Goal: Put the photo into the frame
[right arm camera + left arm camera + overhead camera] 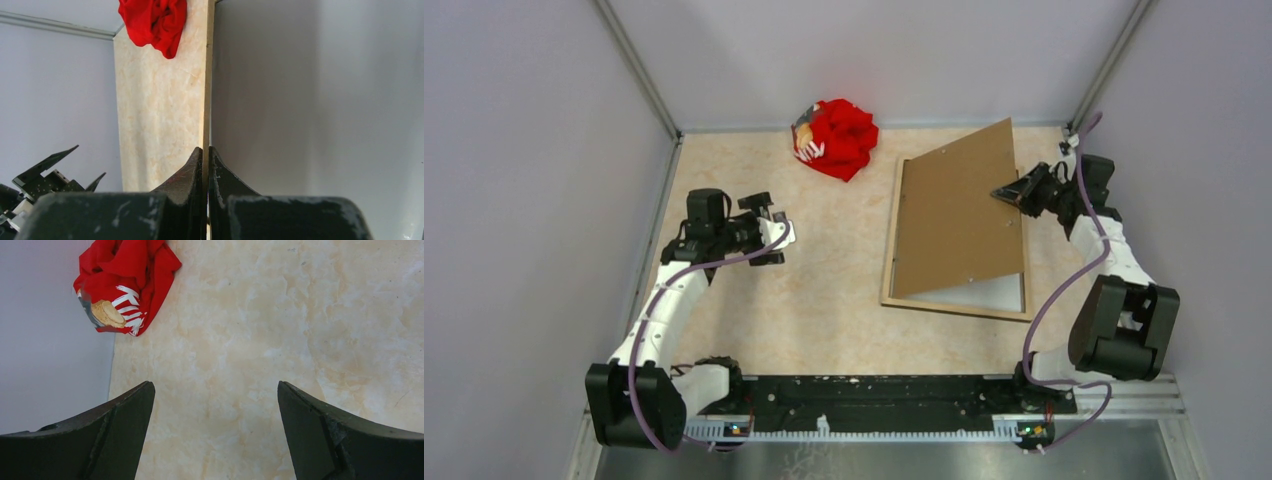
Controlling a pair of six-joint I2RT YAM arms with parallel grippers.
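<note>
I'm hovering the left claw [782, 237] with jaws standing wide apart, the left arm [664, 300] reaching forward and inward; the right arm [1114, 270] is reaching forward, the right claw [1004, 193] clamping the photo [954, 210] at its edge

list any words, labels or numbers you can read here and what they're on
Nothing here reads as text.
On the red cloth, white marks: folded over, too crumpled to read.
Brown back of the photo and the frame: no label or print visible.
</note>
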